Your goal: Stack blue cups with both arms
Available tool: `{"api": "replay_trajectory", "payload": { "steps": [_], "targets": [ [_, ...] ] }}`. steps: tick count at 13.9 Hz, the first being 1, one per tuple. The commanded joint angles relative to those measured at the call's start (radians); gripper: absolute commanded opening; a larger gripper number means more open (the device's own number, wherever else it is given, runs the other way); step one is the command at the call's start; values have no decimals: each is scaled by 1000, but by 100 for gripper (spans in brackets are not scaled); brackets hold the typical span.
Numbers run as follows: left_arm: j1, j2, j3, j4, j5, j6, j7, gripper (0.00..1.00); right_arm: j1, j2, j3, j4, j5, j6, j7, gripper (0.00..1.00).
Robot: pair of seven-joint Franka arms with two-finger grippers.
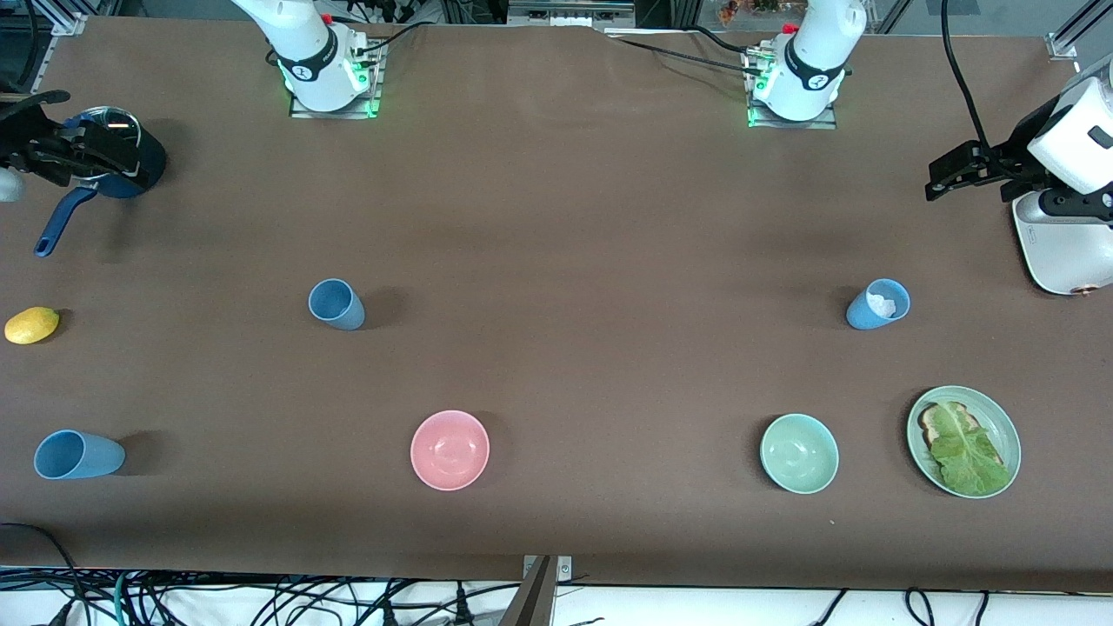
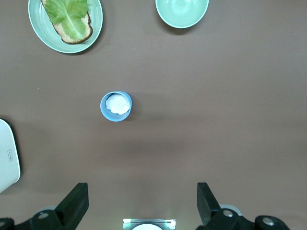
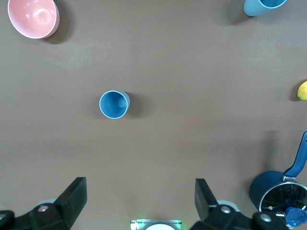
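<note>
So far nothing has been stacked: all three blue cups stand apart on the brown surface (image 1: 556, 217), each upright and none inside another. One blue cup (image 1: 336, 304) stands in the middle band of the surface toward the right arm's end, empty as the right wrist view shows it (image 3: 114, 104). A second blue cup (image 1: 878, 304) stands level with it toward the left arm's end and has something white inside (image 2: 116, 106); whether that will get in the way of nesting is a judgement I cannot settle from here. The third blue cup (image 1: 76, 455) sits near the front edge, close to the corner at the right arm's end. The right end effector (image 3: 139, 201) hangs over the surface with its fingers spread wide and holding nothing, and the left end effector (image 2: 141, 203) does the same above its own half. The pink bowl (image 1: 449, 449), green bowl (image 1: 799, 453), plate of toast and lettuce (image 1: 1000, 417), lemon (image 1: 31, 325) and dark-blue pot (image 1: 130, 161) play no part. Every step is left, by my reading: each arm has yet to descend, grasp a cup, and bring the cups together into one pile.
</note>
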Motion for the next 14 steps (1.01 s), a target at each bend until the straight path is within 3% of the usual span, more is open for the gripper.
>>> {"api": "replay_trajectory", "payload": {
  "steps": [1, 11, 14],
  "targets": [
    [14, -1, -21, 21, 24, -23, -12, 100, 2, -10, 4, 7, -14, -5, 0, 100],
    [14, 0, -20, 19, 24, -31, -7, 100, 2, -10, 4, 7, -14, -5, 1, 100],
    [31, 45, -12, 16, 33, -31, -7, 100, 2, -10, 7, 7, -14, -5, 1, 100]
  ]
}}
